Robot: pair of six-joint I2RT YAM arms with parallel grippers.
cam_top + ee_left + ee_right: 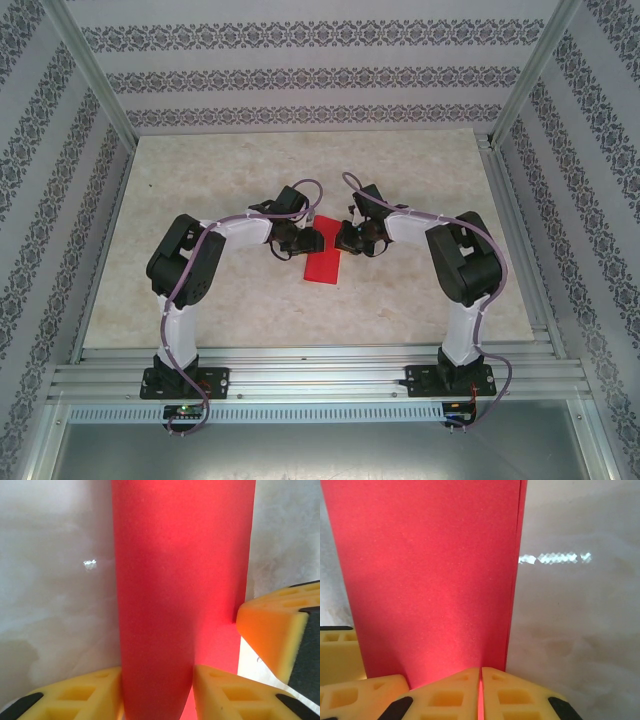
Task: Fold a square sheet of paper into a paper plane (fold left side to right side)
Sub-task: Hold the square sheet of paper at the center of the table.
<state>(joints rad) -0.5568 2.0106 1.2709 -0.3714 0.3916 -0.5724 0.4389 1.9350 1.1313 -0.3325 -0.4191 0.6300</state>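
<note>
Found left pincer (157, 672) part open around curled fold of red paper (175, 570), right pincer (480, 672) pinched on its edge. Noted open surface (200, 190) around paper, patterned walls (300, 35) beyond.

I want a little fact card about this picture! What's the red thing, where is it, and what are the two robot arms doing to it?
thing: red paper, a narrow rectangle seen from above
where: on the pale table, midway between the two arms
left gripper: jaws part open, a rounded fold of the paper between them
right gripper: jaws pressed together, pinching the paper's edge
plane finished: no, the part that shows has no pointed nose yet
</note>
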